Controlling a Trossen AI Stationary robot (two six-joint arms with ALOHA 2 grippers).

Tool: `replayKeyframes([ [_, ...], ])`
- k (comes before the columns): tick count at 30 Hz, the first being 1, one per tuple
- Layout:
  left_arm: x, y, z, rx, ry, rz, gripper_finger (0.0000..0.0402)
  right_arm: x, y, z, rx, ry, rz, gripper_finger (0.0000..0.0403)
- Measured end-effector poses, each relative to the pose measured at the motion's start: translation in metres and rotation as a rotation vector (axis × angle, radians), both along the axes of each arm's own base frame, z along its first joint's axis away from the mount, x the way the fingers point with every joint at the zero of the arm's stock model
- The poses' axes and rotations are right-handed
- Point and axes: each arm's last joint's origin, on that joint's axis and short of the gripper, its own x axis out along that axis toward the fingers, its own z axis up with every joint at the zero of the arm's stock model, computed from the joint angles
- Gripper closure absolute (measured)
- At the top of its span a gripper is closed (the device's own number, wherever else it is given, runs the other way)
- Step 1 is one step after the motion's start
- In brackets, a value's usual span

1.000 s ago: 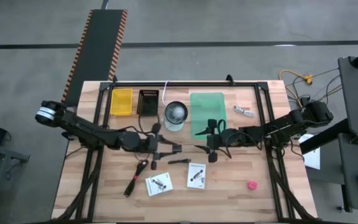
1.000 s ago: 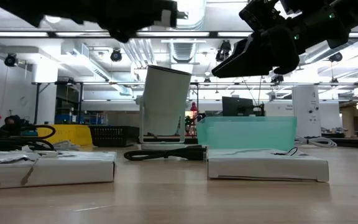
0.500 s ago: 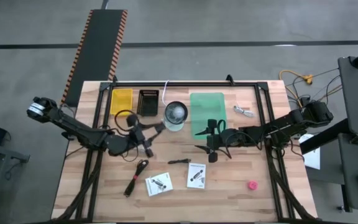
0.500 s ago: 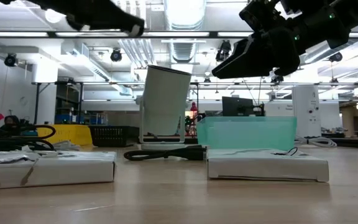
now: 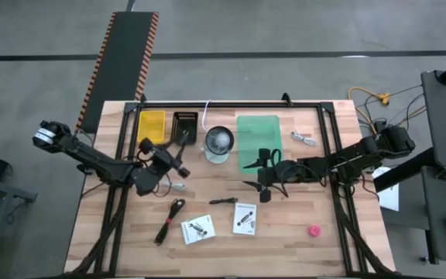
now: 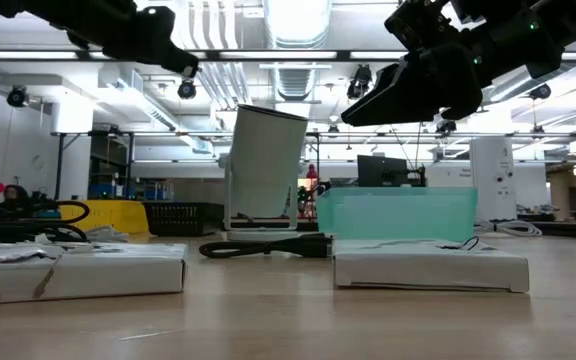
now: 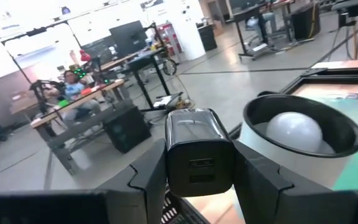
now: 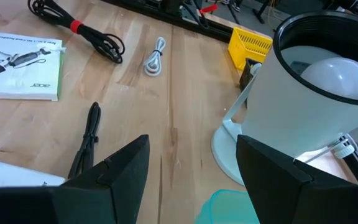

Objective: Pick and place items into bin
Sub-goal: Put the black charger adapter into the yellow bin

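Worktop of pale wood carries the scattered items. The left end effector hangs over the rear left part, between the black basket and the white lamp-like cylinder, and grips a silver-and-black charger block between its fingers. The yellow bin sits just left of the black basket, and the green bin stands right of the cylinder. The right end effector hovers at the near edge of the green bin with its fingers spread apart and nothing between them. On the worktop lie a coiled white cable, a slim bundled black cable, a black cable with a red band, two white packets, a red knob near the front right corner, and another coiled white cable right of the green bin. None of these loose items lies in a bin
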Motion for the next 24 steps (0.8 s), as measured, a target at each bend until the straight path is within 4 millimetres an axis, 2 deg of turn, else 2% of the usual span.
replayKeyframes([
  [7,0.002,0.014,0.001,0.02,0.032,0.062,0.0268,0.0,0.0,0.0,0.0,0.0,0.0,0.0177],
  [13,-0.004,0.033,0.006,0.033,0.071,0.134,0.0268,0.0,0.0,0.0,0.0,0.0,0.0,0.0177],
  [20,-0.012,0.06,0.009,-0.055,0.077,-0.019,0.0268,0.0,0.0,0.0,0.0,0.0,0.0,0.0177],
  [24,-0.018,0.075,0.005,-0.102,0.101,0.005,0.0268,0.0,0.0,0.0,0.0,0.0,0.0,0.0177],
])
